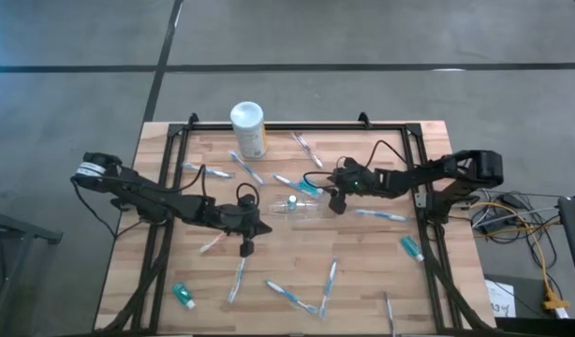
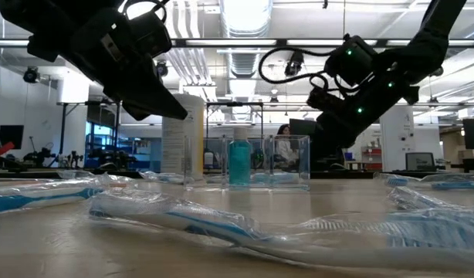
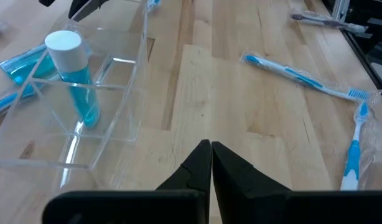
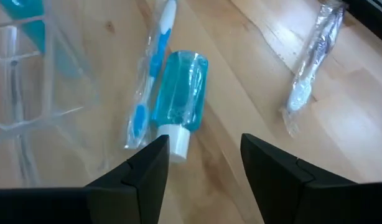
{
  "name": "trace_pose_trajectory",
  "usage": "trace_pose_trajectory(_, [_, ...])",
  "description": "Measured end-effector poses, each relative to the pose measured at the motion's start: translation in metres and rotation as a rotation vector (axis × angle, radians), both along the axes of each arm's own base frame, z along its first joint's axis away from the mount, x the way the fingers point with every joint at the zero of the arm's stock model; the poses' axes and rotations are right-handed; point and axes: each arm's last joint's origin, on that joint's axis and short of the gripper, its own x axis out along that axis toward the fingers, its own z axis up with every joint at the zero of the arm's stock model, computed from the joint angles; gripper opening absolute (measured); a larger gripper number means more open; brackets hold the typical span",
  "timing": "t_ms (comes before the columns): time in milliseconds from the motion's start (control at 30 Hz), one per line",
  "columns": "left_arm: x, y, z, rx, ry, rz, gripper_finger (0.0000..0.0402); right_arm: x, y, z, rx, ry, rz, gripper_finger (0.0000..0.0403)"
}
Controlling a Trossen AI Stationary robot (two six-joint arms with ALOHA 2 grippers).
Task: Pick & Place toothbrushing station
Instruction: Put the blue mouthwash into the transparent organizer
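Fingers on my right arm (image 4: 200, 165) stand apart, empty, above a blue bottle (image 4: 178, 99) lying on the desk (image 1: 362, 271) beside a wrapped toothbrush (image 4: 147, 81). Those on my left (image 3: 211, 163) are pressed shut on nothing, near the station (image 1: 292, 204), which sits mid-desk between both arms, another bottle (image 3: 73, 74) upright inside.

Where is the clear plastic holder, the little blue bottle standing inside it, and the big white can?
clear plastic holder (image 3: 125, 81): left wrist view, its side wall.
blue bottle (image 3: 79, 93): left wrist view, its blue body.
white can (image 1: 248, 129): high view, its side under the lid.
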Motion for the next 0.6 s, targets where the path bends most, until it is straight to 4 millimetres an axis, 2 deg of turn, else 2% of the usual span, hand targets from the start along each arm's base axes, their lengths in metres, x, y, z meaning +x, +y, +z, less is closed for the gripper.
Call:
trace_pose_trajectory(133, [0.0,0.0,0.0,0.0,0.0,0.0,0.0014,0.001,-0.002,-0.008,0.004,0.031,-0.003,0.0196])
trace_pose_trajectory(600, [0.0,0.0,0.0,0.001,0.002,0.0,0.0012,0.007,-0.003,-0.014,-0.015,0.009,0.019,0.0196])
